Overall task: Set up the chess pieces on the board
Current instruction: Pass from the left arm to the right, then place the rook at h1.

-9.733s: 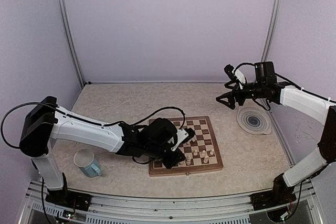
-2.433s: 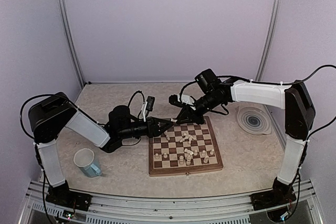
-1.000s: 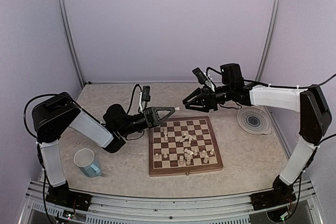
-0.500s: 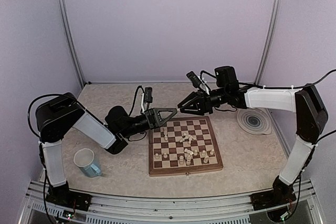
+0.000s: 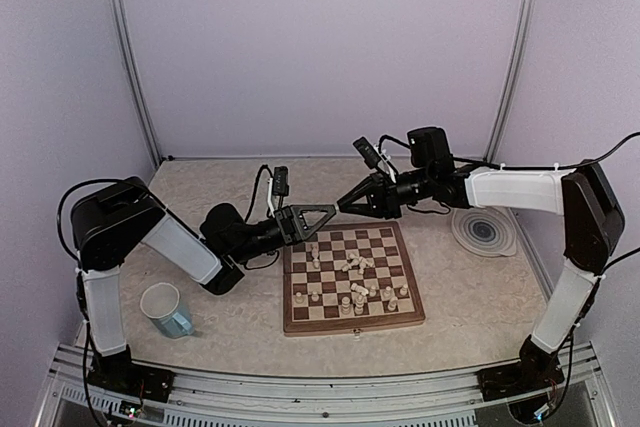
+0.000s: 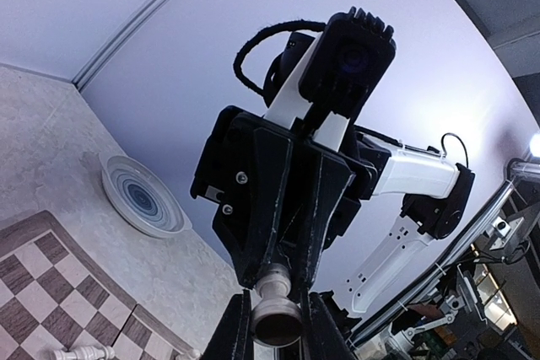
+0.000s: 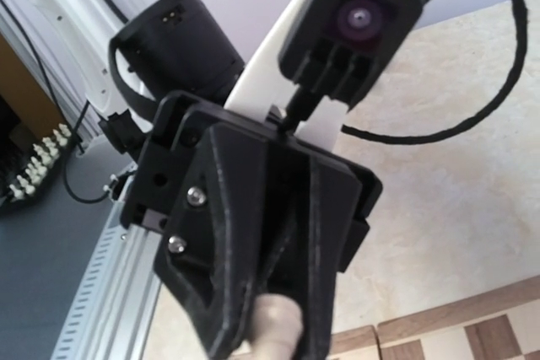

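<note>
Left end effector (image 7: 270, 335) pinches a chess piece (image 6: 277, 319) — right end effector (image 6: 280, 280) closed on its other end.

The board (image 5: 320, 324) is showing dark brown and cream checks inside a mid-brown border, and the chess pieces (image 5: 358, 299) on it are showing cream (a lone piece (image 6: 276, 316) in the left wrist view is looking the same pale cream). Right of the board, the plate (image 5: 484, 230) is wearing grey-blue concentric rings on white. Left of the board, the mug (image 5: 168, 311) is showing light blue outside, white inside. The table (image 5: 470, 292) under the board is showing mottled beige.
</note>
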### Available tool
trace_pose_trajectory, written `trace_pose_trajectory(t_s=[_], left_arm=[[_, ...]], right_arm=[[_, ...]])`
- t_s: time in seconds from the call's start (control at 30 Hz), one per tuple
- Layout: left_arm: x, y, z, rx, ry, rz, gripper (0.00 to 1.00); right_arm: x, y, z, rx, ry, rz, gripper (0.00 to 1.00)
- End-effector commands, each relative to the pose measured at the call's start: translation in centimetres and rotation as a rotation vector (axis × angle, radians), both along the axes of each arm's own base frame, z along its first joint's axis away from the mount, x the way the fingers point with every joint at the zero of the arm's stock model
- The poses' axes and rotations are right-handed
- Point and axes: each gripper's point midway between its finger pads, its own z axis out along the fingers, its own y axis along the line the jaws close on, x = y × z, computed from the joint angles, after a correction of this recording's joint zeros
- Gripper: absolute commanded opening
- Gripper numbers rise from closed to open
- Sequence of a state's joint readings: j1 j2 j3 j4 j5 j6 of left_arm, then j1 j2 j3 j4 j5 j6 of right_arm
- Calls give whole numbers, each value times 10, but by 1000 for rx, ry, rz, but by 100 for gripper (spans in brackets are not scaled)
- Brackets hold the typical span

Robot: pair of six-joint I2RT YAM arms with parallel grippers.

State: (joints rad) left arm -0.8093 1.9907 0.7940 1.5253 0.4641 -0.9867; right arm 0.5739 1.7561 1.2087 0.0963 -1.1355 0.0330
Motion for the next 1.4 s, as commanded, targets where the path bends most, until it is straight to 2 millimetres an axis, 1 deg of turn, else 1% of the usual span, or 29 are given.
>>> trace_pose_trajectory(t_s=[0.0,0.07,0.17,0.27,0.33,0.4,0.43,0.47,0.57,0.6,0.67,0.7,0.8,0.83,0.97,1.1,1.17,1.23,1.3,1.37], left_arm=[[-3,-1,11,-40,-37,-12,11],[-1,-2,11,-40,-31,-8,13],[3,-3,4,-19,-9,9,25],[10,0,-6,33,8,62,39],[13,3,-11,84,1,102,44],[16,6,-7,133,-23,140,49],[16,7,-9,165,-31,153,50],[17,9,-4,186,-51,169,50],[20,11,-9,284,-73,206,54],[19,13,-5,302,-93,216,55],[16,13,-7,361,-124,235,57],[14,14,-4,388,-151,246,57],[12,17,-9,466,-177,271,57],[12,20,-8,482,-184,283,57],[16,31,-14,546,-184,326,57],[19,41,-13,567,-178,350,57],[21,45,-13,574,-174,358,57],[22,48,-12,578,-172,365,57],[23,51,-11,581,-170,370,57],[22,53,-11,584,-168,374,57]], right_arm=[[1,2,-7,-20,-27,-33,10],[-1,3,-8,-24,-26,-31,7],[0,3,-9,-34,-59,-35,5],[4,1,-7,-72,-116,-50,4],[7,-5,-7,-121,-182,-67,3],[8,-13,-7,-181,-253,-75,3],[8,-18,-10,-215,-279,-74,3],[7,-24,-12,-248,-304,-75,3],[3,-41,-16,-342,-382,-72,3],[-2,-48,-21,-383,-394,-61,2],[-8,-61,-27,-455,-441,-37,2],[-11,-69,-30,-497,-462,-21,2],[-20,-93,-39,-622,-555,32,2],[-25,-102,-43,-660,-572,57,3],[-43,-129,-60,-815,-603,126,3],[-70,-146,-89,-961,-608,213,3],[-85,-152,-105,-1022,-608,262,3],[-96,-157,-119,-1065,-597,299,4],[-103,-159,-129,-1092,-582,325,4],[-107,-157,-137,-1106,-565,343,4]])
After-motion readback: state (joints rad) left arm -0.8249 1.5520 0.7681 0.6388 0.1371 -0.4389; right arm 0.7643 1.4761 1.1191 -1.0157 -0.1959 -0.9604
